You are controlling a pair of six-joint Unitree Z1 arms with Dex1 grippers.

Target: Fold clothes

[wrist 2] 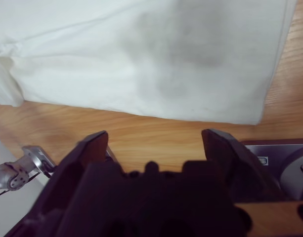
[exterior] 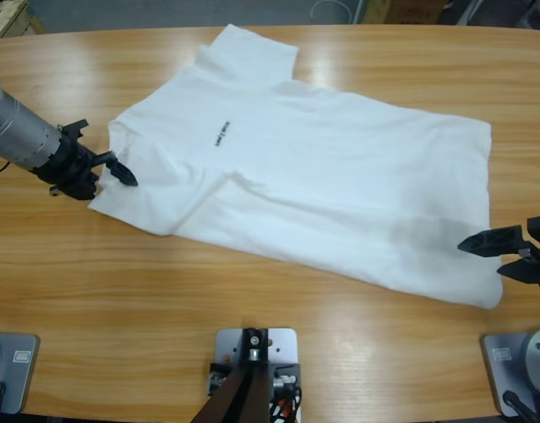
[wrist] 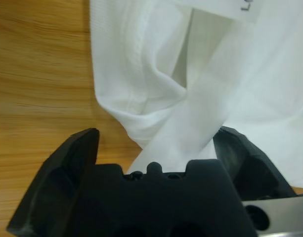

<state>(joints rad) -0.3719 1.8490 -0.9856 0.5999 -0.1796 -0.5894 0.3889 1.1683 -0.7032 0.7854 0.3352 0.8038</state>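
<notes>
T-shirt (exterior: 331, 185) lies spread chest-up across the wooden table (exterior: 164, 308), slanting from its collar end at the upper left down to the hem at the lower right, with the small dark logo (exterior: 221, 134) showing and a faint grey shadow patch near the hem. It is not yet folded at all, though one sleeve near the left edge is rumpled and partly turned under.

From where I stand, the left gripper (exterior: 120, 170) sits right at that rumpled sleeve corner. Its wrist view shows the jaws spread apart with a strip of white cloth running down between them, so it looks poised to pinch but has not closed. The right gripper (exterior: 494, 247) hovers just off the hem corner at the far end, its jaws also apart and holding nothing, with bare wood between it and the cloth edge.

To do this step well, I would judge that the left claw should close on a single clean layer of the sleeve edge, not the bunched fold, or the crease will carry into the fold. The right claw needs to slide low under the hem corner before closing. Both should then lift together and evenly, so the shirt does not drag or twist on the table.
</notes>
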